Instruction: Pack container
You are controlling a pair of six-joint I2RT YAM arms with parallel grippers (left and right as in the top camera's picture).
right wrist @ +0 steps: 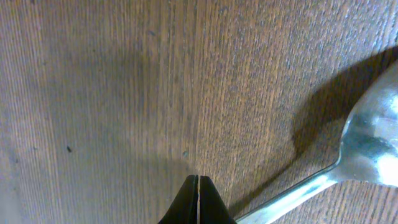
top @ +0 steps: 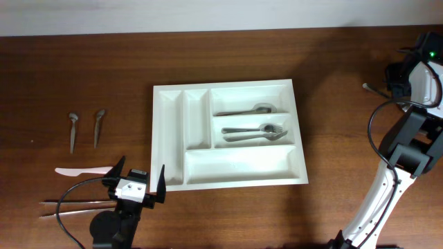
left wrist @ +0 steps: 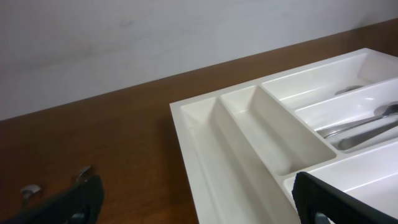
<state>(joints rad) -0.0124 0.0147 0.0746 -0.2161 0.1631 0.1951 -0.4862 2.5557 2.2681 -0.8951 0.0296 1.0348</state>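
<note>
- Plainly, from overhead the container point(top: 242, 167) sits mid-table with cutlery point(top: 250, 130) in two wide compartments. The left gripper point(top: 139, 178) gapes empty beside its front-left corner, and swinging across could clip the rim.
- Left wrist: two teaspoons point(left wrist: 30, 189) lie left of the container; a low, hasty reach might scatter them.
- Right wrist: the right gripper point(right wrist: 198, 198), clenched on nothing, hovers beside a spoon point(right wrist: 368, 134) far right of the container. Descending clenched would shove it.

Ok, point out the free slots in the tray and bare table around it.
Free: the tray's two narrow slots and its long near slot. Bare table: between the tray and the small spoons, and between the tray and the right arm. Crowded: the far and middle wide slots hold cutlery; the near-left corner has a knife and the open left fingers.
</note>
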